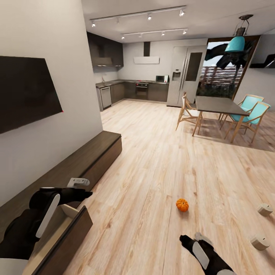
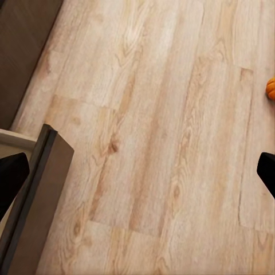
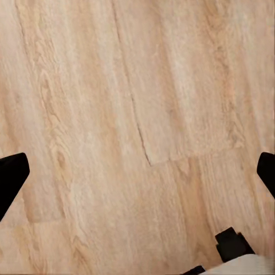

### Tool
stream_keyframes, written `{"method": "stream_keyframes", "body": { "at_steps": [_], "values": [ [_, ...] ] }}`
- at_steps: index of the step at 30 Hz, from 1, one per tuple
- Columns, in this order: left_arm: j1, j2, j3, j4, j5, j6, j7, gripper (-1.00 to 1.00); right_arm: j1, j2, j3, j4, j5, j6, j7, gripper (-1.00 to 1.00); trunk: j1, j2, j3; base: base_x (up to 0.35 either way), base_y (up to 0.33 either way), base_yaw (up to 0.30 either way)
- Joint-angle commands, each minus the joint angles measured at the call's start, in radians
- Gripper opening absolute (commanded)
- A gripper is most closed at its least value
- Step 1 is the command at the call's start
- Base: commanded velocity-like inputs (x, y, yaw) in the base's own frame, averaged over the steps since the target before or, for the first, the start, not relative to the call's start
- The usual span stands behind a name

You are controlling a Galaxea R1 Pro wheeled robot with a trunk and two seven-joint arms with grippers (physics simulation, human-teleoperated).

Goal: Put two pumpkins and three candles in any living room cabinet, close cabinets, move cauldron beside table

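Note:
One orange pumpkin (image 1: pixel 182 204) lies on the wooden floor, also seen at the edge of the left wrist view as the pumpkin (image 2: pixel 271 87). Two pale candles (image 1: pixel 264 209) (image 1: pixel 260 242) sit on the floor at the right. The long low dark-brown cabinet (image 1: pixel 95 152) runs along the left wall, and its near front (image 1: pixel 72 229) stands open, showing a pale interior. My left gripper (image 1: pixel 82 189) (image 2: pixel 137 172) hovers open above that open front (image 2: pixel 46 189). My right gripper (image 1: pixel 189 240) (image 3: pixel 137 172) is open over bare floor, nearer to me than the pumpkin. The cauldron is out of view.
A dark TV (image 1: pixel 26 91) hangs on the left wall above the cabinet. A dining table (image 1: pixel 219 105) with chairs (image 1: pixel 252 114) stands at the far right. The kitchen counter (image 1: pixel 130 89) and a fridge (image 1: pixel 185 76) line the back. Wide floor lies between.

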Motion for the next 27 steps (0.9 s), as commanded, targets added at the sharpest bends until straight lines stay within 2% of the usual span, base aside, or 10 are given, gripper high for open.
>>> {"method": "stream_keyframes", "body": {
  "at_steps": [1, 3, 6, 9, 14, 19, 23, 27],
  "values": [
    [-0.001, 0.001, -0.002, -0.001, 0.004, 0.004, 0.001, 1.0, -0.038, 0.019, 0.046, -0.007, -0.012, 0.006, -0.099, 1.0, 0.0, -0.001, -0.001, 0.001, 0.0, 0.0],
    [-0.001, 0.0, -0.004, -0.001, 0.004, 0.004, 0.002, 1.0, -0.088, 0.036, 0.086, -0.01, -0.015, 0.007, -0.191, 1.0, 0.0, -0.001, -0.001, 0.0, 0.0, 0.0],
    [-0.001, -0.001, -0.005, -0.001, 0.004, 0.0, 0.003, 1.0, -0.138, 0.048, 0.11, -0.01, -0.019, 0.008, -0.252, 1.0, 0.0, -0.001, -0.001, 0.0, 0.0, 0.0],
    [-0.001, -0.002, -0.006, -0.001, 0.004, -0.006, 0.003, 1.0, -0.178, 0.05, 0.117, -0.005, -0.021, 0.007, -0.277, 1.0, 0.0, -0.001, -0.001, 0.0, 0.0, 0.0],
    [-0.002, -0.003, -0.023, -0.001, 0.004, -0.009, 0.015, 1.0, -0.213, 0.048, 0.121, 0.02, -0.021, 0.008, -0.288, 1.0, 0.0, -0.001, -0.001, 0.048, 0.0, 0.0],
    [-0.001, -0.006, -0.031, -0.001, 0.005, -0.01, 0.041, 1.0, -0.272, 0.043, 0.124, 0.078, -0.018, 0.081, -0.28, 1.0, 0.0, -0.001, -0.001, 0.234, 0.0, 0.0],
    [-0.002, -0.03, -0.043, -0.001, 0.005, -0.013, 0.05, 1.0, -0.308, 0.024, 0.125, 0.105, -0.019, 0.131, -0.264, 1.0, 0.0, -0.001, -0.001, 0.312, 0.0, 0.0],
    [-0.001, -0.04, -0.049, -0.001, 0.005, -0.014, 0.077, 1.0, -0.316, 0.016, 0.125, 0.111, -0.018, 0.143, -0.228, 1.0, 0.0, -0.001, -0.001, 0.331, 0.0, 0.0]
  ]
}}
